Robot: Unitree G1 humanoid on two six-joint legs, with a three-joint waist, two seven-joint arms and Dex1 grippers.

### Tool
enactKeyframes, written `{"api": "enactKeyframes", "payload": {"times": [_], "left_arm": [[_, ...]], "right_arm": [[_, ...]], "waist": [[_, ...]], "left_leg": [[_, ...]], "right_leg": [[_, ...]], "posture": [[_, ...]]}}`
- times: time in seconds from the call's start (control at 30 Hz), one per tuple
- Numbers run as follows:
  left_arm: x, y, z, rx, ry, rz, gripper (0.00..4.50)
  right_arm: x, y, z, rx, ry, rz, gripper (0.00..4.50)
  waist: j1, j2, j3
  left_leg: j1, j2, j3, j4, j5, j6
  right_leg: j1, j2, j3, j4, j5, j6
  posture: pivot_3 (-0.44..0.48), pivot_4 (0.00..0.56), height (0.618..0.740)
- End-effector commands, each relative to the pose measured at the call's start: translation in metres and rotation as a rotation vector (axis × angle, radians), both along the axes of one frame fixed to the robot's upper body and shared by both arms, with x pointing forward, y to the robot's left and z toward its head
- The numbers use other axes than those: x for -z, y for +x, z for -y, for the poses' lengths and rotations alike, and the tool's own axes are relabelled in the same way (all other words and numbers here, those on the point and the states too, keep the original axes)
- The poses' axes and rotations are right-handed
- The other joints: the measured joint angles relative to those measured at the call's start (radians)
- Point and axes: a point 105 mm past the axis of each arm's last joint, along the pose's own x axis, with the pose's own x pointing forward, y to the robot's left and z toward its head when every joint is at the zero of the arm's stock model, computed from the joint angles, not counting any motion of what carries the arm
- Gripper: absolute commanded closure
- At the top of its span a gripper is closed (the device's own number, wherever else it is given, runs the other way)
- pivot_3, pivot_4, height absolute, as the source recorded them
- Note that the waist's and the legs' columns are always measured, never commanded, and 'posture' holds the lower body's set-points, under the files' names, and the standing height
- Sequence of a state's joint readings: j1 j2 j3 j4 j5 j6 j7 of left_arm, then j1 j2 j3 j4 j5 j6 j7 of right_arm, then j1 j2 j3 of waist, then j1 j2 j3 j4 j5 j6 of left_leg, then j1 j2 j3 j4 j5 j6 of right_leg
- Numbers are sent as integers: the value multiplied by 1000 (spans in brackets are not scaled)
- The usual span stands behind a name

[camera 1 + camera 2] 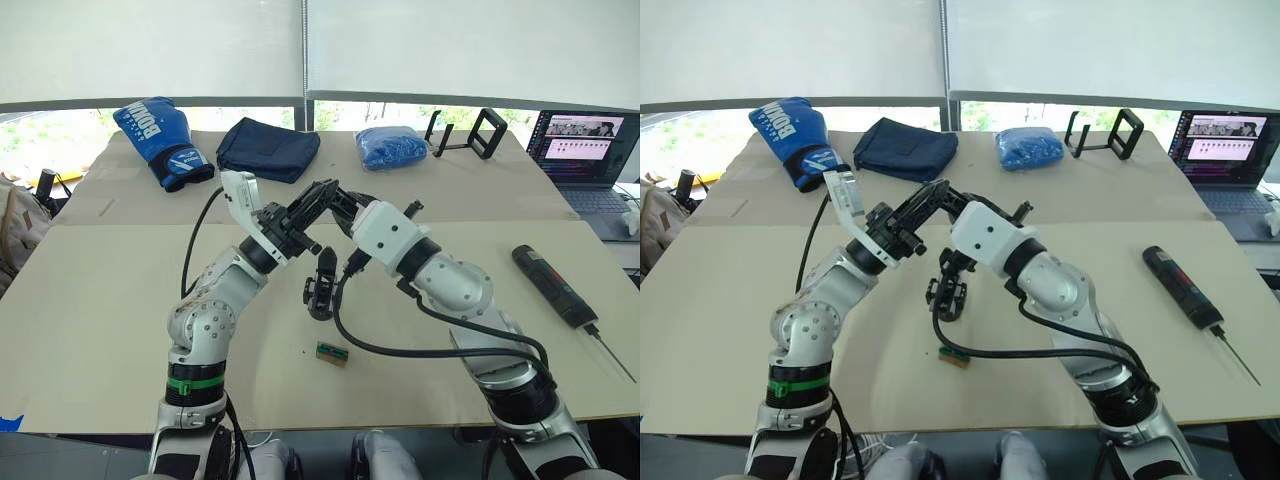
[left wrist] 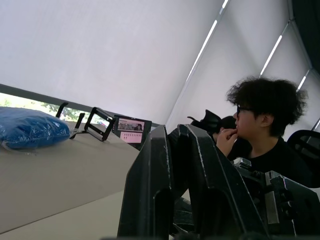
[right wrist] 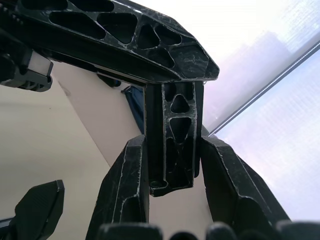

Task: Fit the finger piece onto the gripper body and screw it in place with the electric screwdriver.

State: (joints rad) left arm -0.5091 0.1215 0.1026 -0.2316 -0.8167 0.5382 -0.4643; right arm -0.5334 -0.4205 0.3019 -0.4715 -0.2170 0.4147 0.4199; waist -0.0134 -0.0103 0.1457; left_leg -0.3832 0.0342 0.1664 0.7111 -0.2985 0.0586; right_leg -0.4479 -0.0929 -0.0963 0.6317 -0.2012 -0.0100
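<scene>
— Where do your grippers stand?
— Mid-frame above the table, your right gripper point(image 3: 175, 144) is clamped on the finger piece point(image 3: 173, 122). Your left gripper is closed on it too.
— And the rest?
— The gripper body point(image 1: 320, 285) sits just below them. The electric screwdriver point(image 1: 553, 285) lies at right.

I stand at a beige table point(image 1: 120, 330) under white roller blinds point(image 1: 150, 50), daylight and greenery showing through the window strip point(image 1: 30, 140) beneath them. A laptop point(image 1: 585, 140) glows at my right.
</scene>
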Motion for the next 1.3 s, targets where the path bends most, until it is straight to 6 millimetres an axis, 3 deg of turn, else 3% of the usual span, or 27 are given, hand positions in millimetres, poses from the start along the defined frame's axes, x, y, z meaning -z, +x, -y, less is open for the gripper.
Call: {"api": "enactKeyframes", "payload": {"times": [0.03,0.1,0.17,0.27,0.4,0.5,0.63,0.9,1.3], "left_arm": [[-25,-3,-24,-88,-45,102,4500],[-29,1,-29,-93,-61,96,4500],[-34,4,-32,-69,-81,83,4500],[-41,4,-35,-6,-71,91,4500],[-42,13,-47,60,98,82,4500],[-37,17,-58,162,202,1,4500],[-16,-14,-55,482,359,-125,4500],[-6,-50,-30,779,439,-177,4500],[27,-65,-15,835,585,-222,4500]], "right_arm": [[-4,-5,7,-16,37,-33,3406],[-8,-5,10,-32,47,-40,3406],[-20,2,24,-1,74,-26,2383],[-25,-3,30,-107,68,-94,1430],[-29,-24,37,-362,210,-433,73],[-38,-36,45,-488,279,-635,73],[-37,-54,43,-623,260,-843,73],[6,-70,14,-605,107,-1272,73],[22,-78,-15,-623,72,-1391,73]], "waist": [[0,0,0],[1,0,0],[2,0,0],[1,0,0],[1,-1,0],[0,-1,0],[-2,-1,0],[1,-1,0],[1,-1,0]], "left_leg": [[0,0,0,0,0,0],[0,0,0,0,0,0],[0,0,0,0,0,0],[0,0,-1,1,0,0],[0,0,-2,-1,0,0],[0,0,-2,0,0,1],[0,0,-2,-2,-1,1],[-2,0,-2,-1,-1,1],[-3,0,-2,-1,-1,1]], "right_leg": [[0,0,0,0,0,0],[0,0,0,0,0,0],[0,0,0,0,0,0],[0,0,0,0,0,0],[1,1,-1,-1,0,0],[1,1,-2,-1,0,-1],[1,1,-2,-2,0,-1],[-1,-1,-2,0,0,-2],[-3,-1,-1,0,0,-2]], "posture": [[0,150,740],[0,150,740],[0,150,740],[0,150,740],[0,150,740],[0,150,740],[0,150,740],[0,150,740],[0,150,740]]}}
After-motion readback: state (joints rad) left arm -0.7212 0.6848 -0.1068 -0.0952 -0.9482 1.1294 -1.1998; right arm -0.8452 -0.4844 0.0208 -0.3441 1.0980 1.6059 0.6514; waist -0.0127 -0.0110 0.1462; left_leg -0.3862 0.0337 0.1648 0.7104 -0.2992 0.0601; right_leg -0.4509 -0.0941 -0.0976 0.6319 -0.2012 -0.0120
